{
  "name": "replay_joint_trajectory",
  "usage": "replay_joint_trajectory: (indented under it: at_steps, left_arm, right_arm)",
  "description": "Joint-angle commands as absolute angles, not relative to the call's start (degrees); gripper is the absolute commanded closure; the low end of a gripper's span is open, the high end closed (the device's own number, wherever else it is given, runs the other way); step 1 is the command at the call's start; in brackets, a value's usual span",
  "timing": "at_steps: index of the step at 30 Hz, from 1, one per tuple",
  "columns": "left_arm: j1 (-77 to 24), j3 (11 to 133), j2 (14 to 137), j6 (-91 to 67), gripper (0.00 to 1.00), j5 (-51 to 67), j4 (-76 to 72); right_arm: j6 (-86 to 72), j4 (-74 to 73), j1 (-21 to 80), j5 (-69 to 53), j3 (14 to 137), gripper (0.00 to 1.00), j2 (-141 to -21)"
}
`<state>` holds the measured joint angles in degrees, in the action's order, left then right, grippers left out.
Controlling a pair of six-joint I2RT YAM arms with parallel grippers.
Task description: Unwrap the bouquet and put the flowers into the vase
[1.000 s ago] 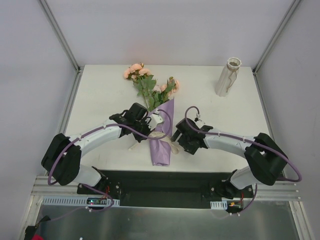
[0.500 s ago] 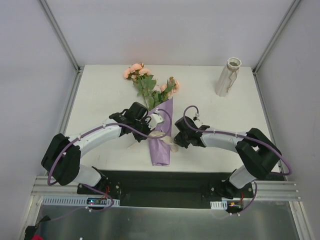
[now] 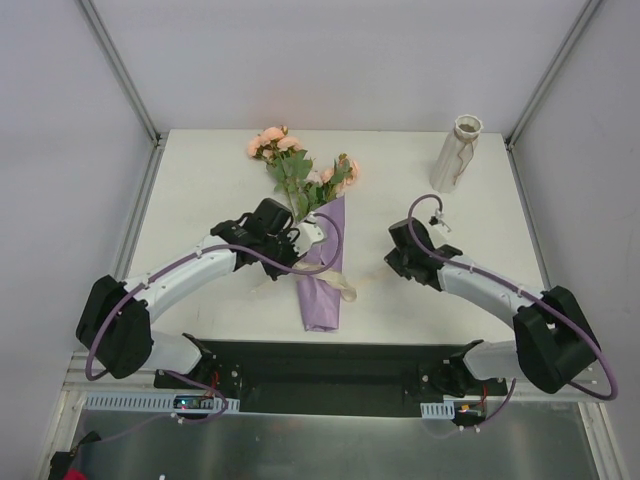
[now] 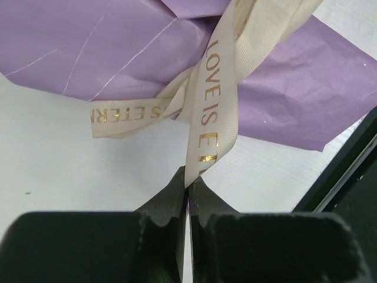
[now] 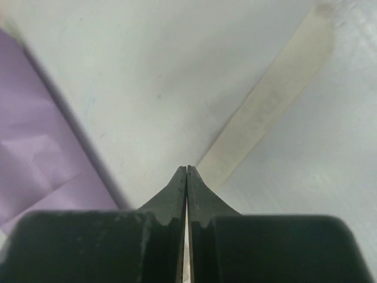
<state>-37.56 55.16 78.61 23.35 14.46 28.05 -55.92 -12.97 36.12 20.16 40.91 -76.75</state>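
The bouquet lies mid-table, its lilac wrap (image 3: 323, 280) pointing at me and its peach-pink flowers (image 3: 275, 145) fanned toward the back. A cream ribbon (image 4: 206, 106) with gold lettering loops off the wrap (image 4: 118, 47) into my left gripper (image 4: 188, 177), which is shut on it just left of the wrap (image 3: 296, 246). My right gripper (image 5: 187, 170) is shut too, and a straight strip of ribbon (image 5: 265, 100) lies on the table below its tips. It sits to the right of the wrap (image 3: 393, 264). The off-white vase (image 3: 455, 152) stands upright at the back right.
Grey walls close in the white table (image 3: 200, 190) on the left, back and right. A loose ribbon tail (image 3: 346, 290) lies by the wrap's right edge. The black base rail (image 3: 320, 365) runs along the near edge.
My right gripper has shut beside the wrap's lower right and drawn away to the right. The left gripper has stayed shut on the ribbon, shifting only slightly.
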Motion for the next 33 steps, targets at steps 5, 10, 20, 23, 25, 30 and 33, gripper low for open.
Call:
replay_joint_trajectory:
  at_steps: [5,10,20,23,25,30,33]
  left_arm:
    - [-37.97,55.55,74.0,25.14,1.0,13.27,32.78]
    - [-37.97,55.89,74.53,25.05,1.0,13.89,32.78]
    - [-37.97,56.43,74.88,25.14,1.0,14.06,32.7]
    - [-37.97,56.6,75.15,25.22,1.0,14.41,32.7]
    - [-37.97,56.78,75.41,25.22,1.0,14.5,32.7]
    - [-37.97,56.95,75.85,25.66,1.0,14.59,32.78]
    - [-37.97,57.04,76.11,25.75,1.0,14.76,32.78]
  right_arm:
    - [-48.6,-19.86,34.62,20.3,43.85,0.41,-76.28]
    - [-50.62,-21.09,37.88,22.15,45.44,0.24,-78.83]
    - [-48.78,-26.28,37.97,24.79,53.43,0.35,-87.89]
    - [-49.83,-26.72,37.97,24.09,54.32,0.38,-89.56]
    - [-50.27,-27.16,37.97,23.65,54.84,0.39,-90.78]
    - [-51.68,-27.42,39.19,21.54,55.46,0.39,-92.28]
    - [-52.47,-27.07,40.6,20.04,55.55,0.36,-92.99]
